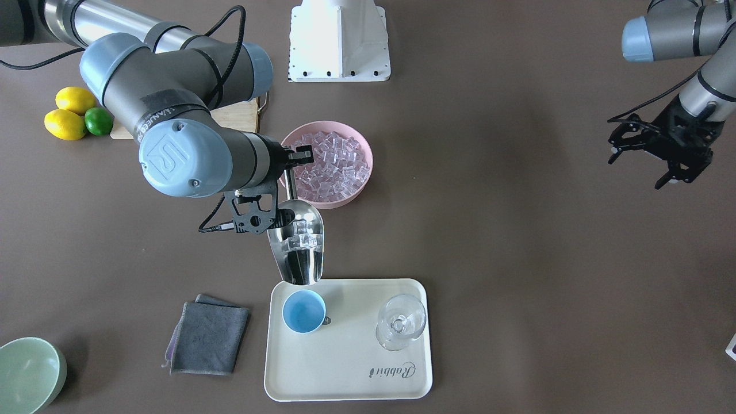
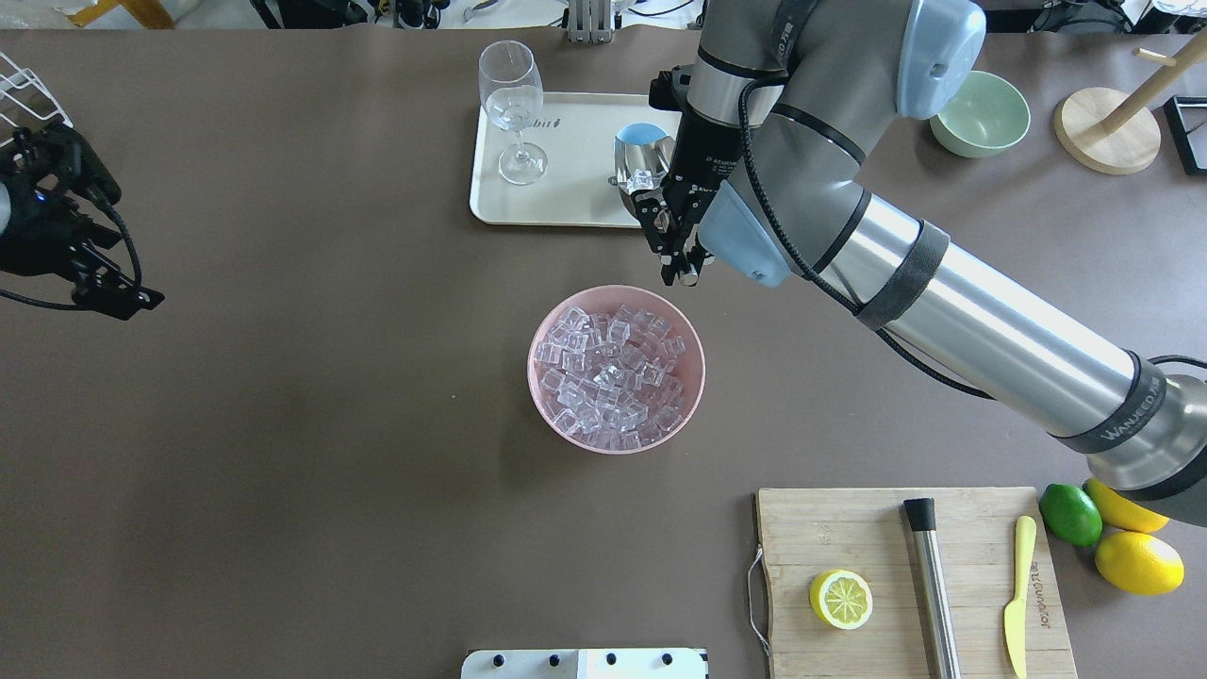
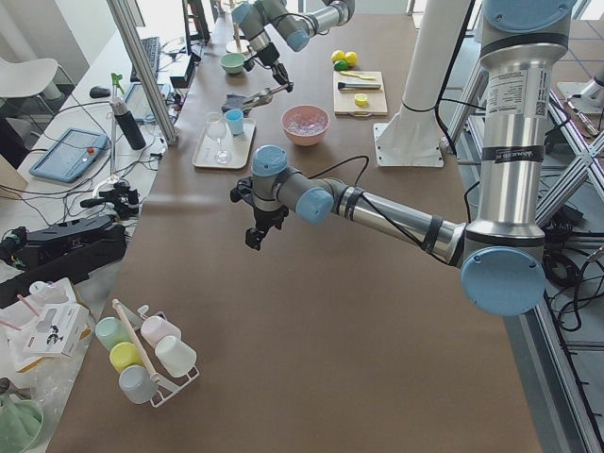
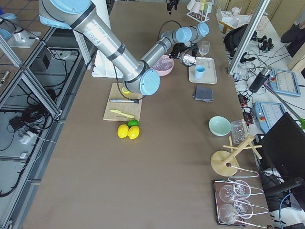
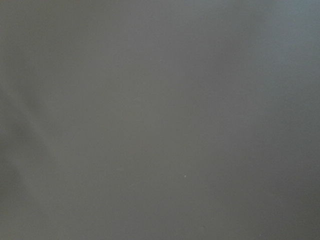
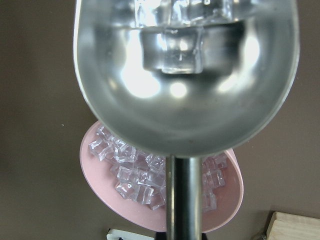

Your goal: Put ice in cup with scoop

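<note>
My right gripper [image 1: 290, 184] is shut on the thin handle of the steel scoop [image 1: 299, 247], which it holds above the table. A few cubes of ice [image 1: 299, 241] lie in the scoop's trough, also seen in the right wrist view [image 6: 175, 45]. The scoop's open end hangs over the tray's [image 1: 345, 368] edge, just short of the light-blue cup [image 1: 303, 310], which stands empty on the tray. More ice [image 1: 330, 164] fills a pink bowl [image 1: 362, 184] behind the scoop. My left gripper [image 1: 635, 169] is open and empty, far off to the side.
A stemmed glass [image 1: 401, 322] stands on the tray beside the cup. A grey cloth [image 1: 210, 336] and a pale green bowl [image 1: 29, 374] lie nearby. A cutting board [image 2: 868, 528] holds a lemon half, a steel rod and a yellow knife, with lemons and a lime [image 2: 1070, 514] beside it.
</note>
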`<state>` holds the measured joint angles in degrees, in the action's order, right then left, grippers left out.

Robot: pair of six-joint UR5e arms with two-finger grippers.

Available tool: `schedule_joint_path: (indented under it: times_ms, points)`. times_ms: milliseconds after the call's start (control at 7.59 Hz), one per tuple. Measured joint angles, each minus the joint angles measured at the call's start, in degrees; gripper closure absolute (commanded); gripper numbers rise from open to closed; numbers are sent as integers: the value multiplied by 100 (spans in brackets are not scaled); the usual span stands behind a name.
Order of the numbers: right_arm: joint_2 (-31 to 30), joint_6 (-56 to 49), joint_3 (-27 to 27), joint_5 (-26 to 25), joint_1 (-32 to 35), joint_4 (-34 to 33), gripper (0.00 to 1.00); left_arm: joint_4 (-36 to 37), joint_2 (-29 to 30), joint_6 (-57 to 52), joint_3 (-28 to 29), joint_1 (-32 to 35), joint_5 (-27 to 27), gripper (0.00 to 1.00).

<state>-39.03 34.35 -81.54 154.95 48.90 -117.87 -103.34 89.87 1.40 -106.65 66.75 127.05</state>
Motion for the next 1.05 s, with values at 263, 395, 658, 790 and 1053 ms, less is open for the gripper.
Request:
schedule_joint_path:
  times_ms: [263, 395, 658, 790, 1053]
  points:
    - [12, 5, 109, 305, 167, -38, 100, 364, -106, -6, 39, 440, 212, 2]
    - [24, 9, 149, 391, 218, -41, 100, 456, -184, -4, 77, 643, 269, 2]
    - [60, 33, 200, 569, 241, -35, 100, 787, -265, 0, 225, 964, 291, 2]
    - [63, 46, 236, 683, 230, -29, 100, 1021, -267, -3, 296, 1148, 296, 2]
    - [69, 53, 363, 931, 220, -5, 100, 1216, -299, -8, 490, 1592, 295, 2]
